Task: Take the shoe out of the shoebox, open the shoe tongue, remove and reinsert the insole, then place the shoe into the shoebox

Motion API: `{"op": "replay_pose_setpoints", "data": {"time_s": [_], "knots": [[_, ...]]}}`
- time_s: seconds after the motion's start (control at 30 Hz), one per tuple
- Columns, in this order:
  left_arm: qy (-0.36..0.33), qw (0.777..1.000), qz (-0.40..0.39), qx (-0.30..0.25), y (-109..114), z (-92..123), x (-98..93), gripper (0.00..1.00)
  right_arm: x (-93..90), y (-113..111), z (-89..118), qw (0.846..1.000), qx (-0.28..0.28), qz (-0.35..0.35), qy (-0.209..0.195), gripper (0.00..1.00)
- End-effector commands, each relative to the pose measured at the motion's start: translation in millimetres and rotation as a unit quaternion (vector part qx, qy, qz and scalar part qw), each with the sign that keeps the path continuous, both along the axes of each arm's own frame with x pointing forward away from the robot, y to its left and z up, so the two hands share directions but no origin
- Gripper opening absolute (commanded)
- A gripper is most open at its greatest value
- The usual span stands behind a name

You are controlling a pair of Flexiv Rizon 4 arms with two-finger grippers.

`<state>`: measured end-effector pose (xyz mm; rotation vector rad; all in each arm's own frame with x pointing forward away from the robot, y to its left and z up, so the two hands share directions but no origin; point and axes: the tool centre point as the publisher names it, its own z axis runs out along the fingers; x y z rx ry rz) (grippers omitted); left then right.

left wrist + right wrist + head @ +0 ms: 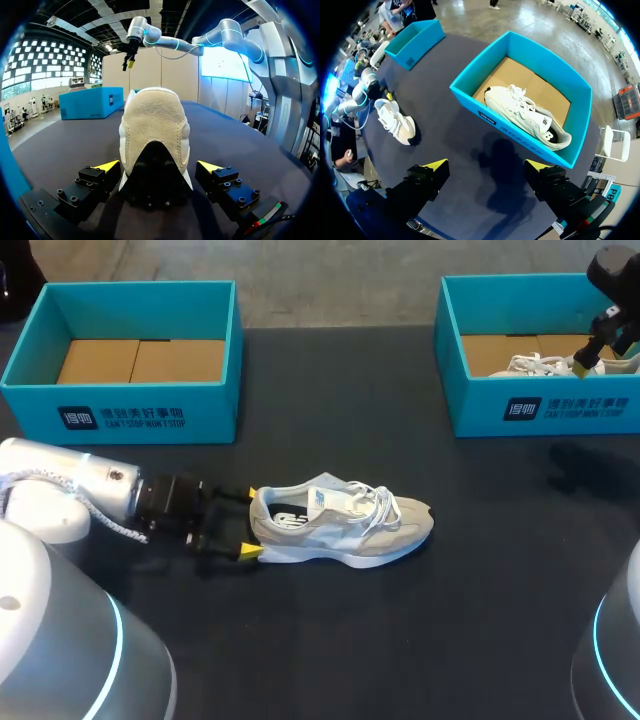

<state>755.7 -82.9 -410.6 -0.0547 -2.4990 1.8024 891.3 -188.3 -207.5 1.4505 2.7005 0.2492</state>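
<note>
Now the shoe (340, 525) stands on its sole on the table (420, 640). Left gripper (249, 522) is wide open around its heel, gripping nothing, probably to steady it for the tongue. Right gripper (487, 167) hangs open, empty, in front of the right box (512, 132).

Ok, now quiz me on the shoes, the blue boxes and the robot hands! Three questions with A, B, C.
1. Where is the beige shoe? A. in a box B. on the table C. in the air
2. How many blue boxes are there? A. one B. two C. three
3. How is the right gripper? A. open, empty B. shut on a shoe C. shut on a box

1 B: it lies on the table, heel between the left gripper's open fingers.
2 B: the left box is empty, the right box holds a white shoe.
3 A: its yellow tips stand apart, nothing between them.
</note>
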Motion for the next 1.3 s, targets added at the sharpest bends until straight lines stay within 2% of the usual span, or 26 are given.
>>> {"op": "replay_pose_setpoints", "data": {"time_s": [0.03,0.77,0.8,0.83,0.87,0.9,1.0,1.03,1.3], "knots": [[0.001,1.0,0.001,-0.001,-7,-2,3.1,1.0,1.1,0,0,1.0,0.0,0.0,0.001,1.0],[0.001,1.0,0.012,0.006,-23,-10,-0.9,1.0,1.1,0,0,1.0,0.0,0.0,0.001,1.0],[0.001,1.0,0.015,0.005,-23,-10,-1.0,0.97,1.1,0,0,1.0,0.0,0.0,0.001,1.0],[0.001,1.0,0.015,0.005,-23,-10,-1.1,0.84,1.1,0,0,1.0,0.0,0.0,0.001,1.0],[0.001,1.0,0.015,0.005,-23,-10,-1.1,0.52,1.1,0,0,1.0,0.0,0.0,0.001,1.0],[0.001,1.0,0.015,0.005,-23,-10,-1.2,0.47,1.1,0,0,1.0,0.0,0.0,0.001,1.0],[0.0,1.0,0.017,0.006,-23,-11,-1.3,0.18,1.1,0,0,1.0,0.0,0.0,0.001,1.0],[0.001,1.0,0.017,0.006,-23,-11,-1.4,0.01,1.1,0,0,1.0,0.0,0.0,0.001,1.0],[-0.003,1.0,0.021,0.017,-24,-13,-2.9,0.0,1.1,0,0,1.0,0.0,0.0,0.001,1.0]]}}
